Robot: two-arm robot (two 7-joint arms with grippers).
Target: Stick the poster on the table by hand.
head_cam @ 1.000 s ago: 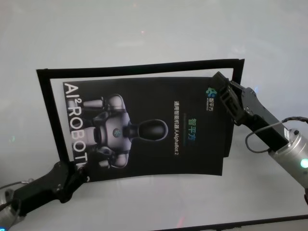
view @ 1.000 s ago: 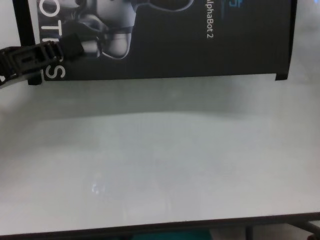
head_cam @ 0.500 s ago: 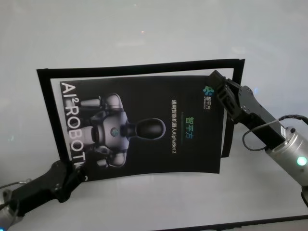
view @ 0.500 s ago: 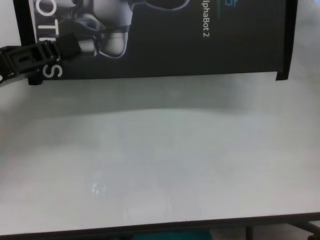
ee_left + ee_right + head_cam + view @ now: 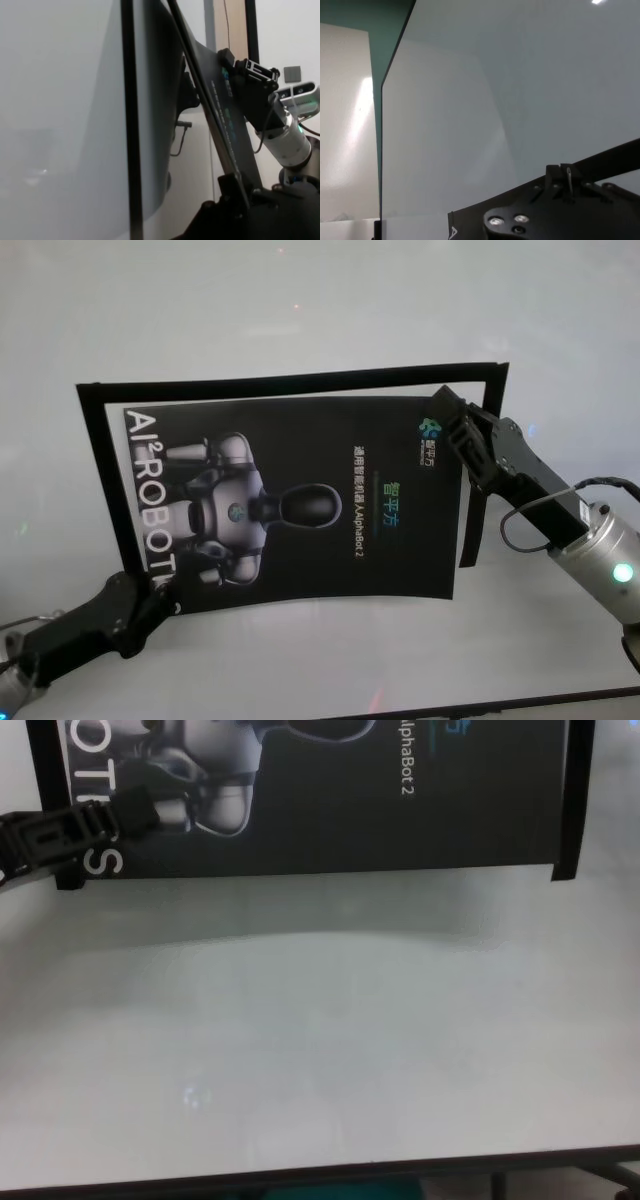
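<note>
The poster (image 5: 300, 510) is a black glossy sheet with a silver robot picture and white lettering. It hangs slightly bowed over the white table (image 5: 300, 300), held at two opposite corners. My left gripper (image 5: 160, 592) is shut on its near left corner, by the letters "OTS" (image 5: 100, 790) in the chest view. My right gripper (image 5: 447, 418) is shut on the far right corner, beside the small coloured logo. The left wrist view shows the poster (image 5: 220, 125) edge-on, raised off the tabletop, with the right gripper (image 5: 235, 70) at its far end.
Narrow black tape strips lie on the table around the poster: one along the far side (image 5: 300, 378), one on the left (image 5: 100, 470), one on the right (image 5: 480, 480). Bare tabletop (image 5: 320, 1050) stretches from the poster to the dark front edge (image 5: 320, 1178).
Both grippers have carried the poster a little to the left and away from me. Its right edge has drawn further from the right tape strip. Both grips are unchanged.
</note>
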